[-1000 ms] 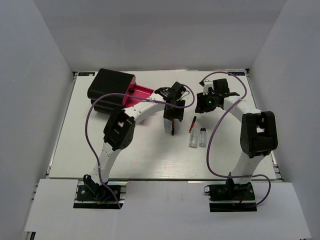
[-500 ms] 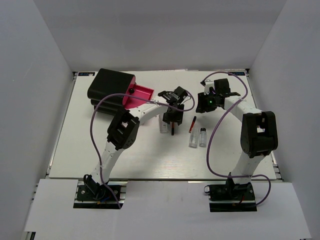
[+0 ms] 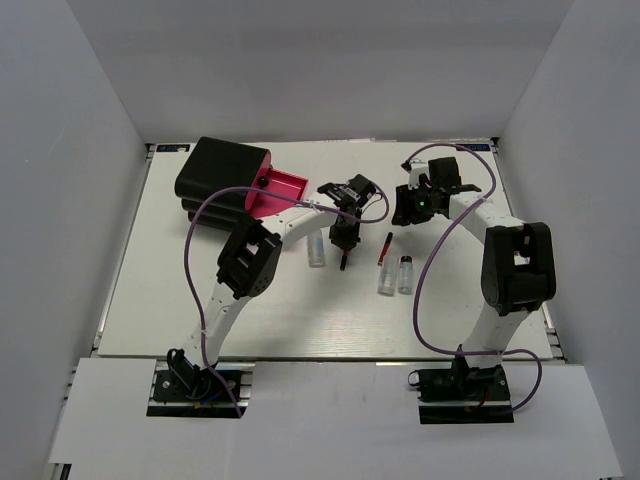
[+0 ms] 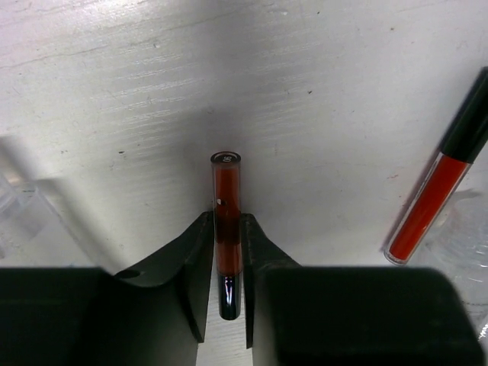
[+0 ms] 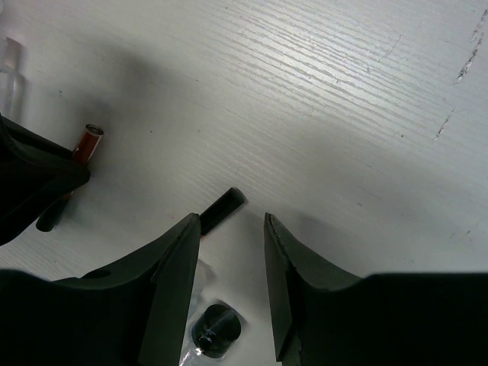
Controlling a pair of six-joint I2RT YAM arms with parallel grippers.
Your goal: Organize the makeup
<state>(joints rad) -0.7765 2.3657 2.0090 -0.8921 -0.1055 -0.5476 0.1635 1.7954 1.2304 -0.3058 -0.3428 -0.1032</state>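
left jaws: clamped on red stick (image 4: 227, 229) mid-length | right jaws: parted, empty; second stick (image 5: 223, 207) cap just ahead

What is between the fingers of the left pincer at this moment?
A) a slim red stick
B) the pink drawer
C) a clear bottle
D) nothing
A: in the left wrist view the left pincer is closed on the slim red stick, gripping it from both sides.
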